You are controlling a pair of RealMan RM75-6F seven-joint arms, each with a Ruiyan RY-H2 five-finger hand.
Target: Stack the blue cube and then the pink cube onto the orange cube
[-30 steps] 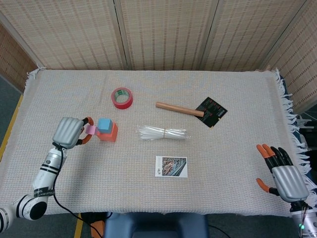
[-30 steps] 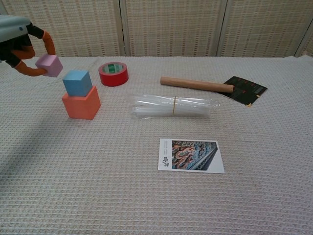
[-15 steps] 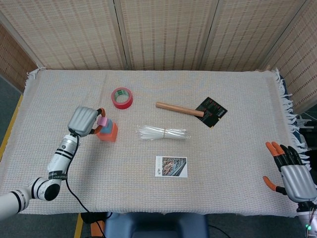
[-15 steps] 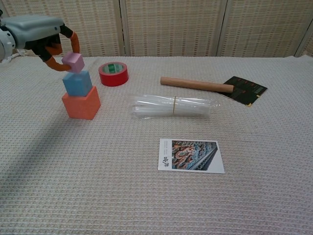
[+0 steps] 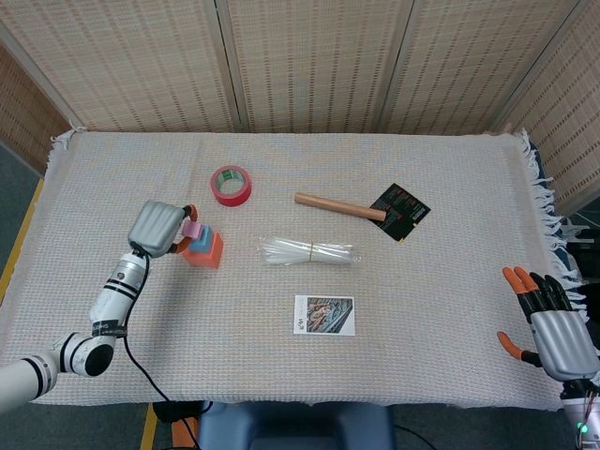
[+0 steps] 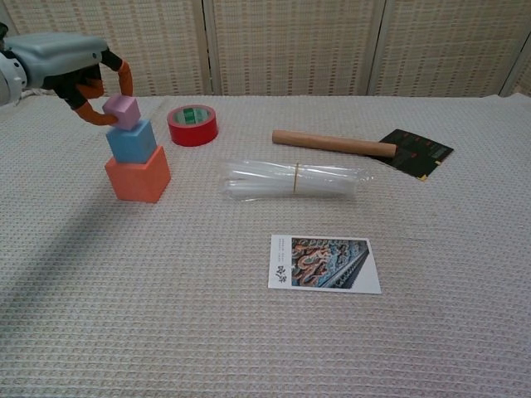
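The orange cube (image 6: 138,175) sits on the cloth at the left, with the blue cube (image 6: 131,140) stacked on top of it. My left hand (image 6: 70,68) pinches the pink cube (image 6: 121,111) between orange fingertips, and the cube rests on the blue cube's top, toward its left edge. From the head view the same stack (image 5: 203,246) shows beside my left hand (image 5: 159,228). My right hand (image 5: 553,328) hovers at the table's near right corner, fingers spread and holding nothing.
A red tape roll (image 6: 192,124) lies just behind the stack. A wooden dowel (image 6: 333,143), a black card (image 6: 414,152), a clear plastic bundle (image 6: 294,180) and a picture card (image 6: 324,264) lie to the right on the woven cloth (image 6: 166,315).
My left hand carried the pink cube rightward from beside the stack and lowered it onto the blue cube. My right hand drew back slightly toward the table edge.
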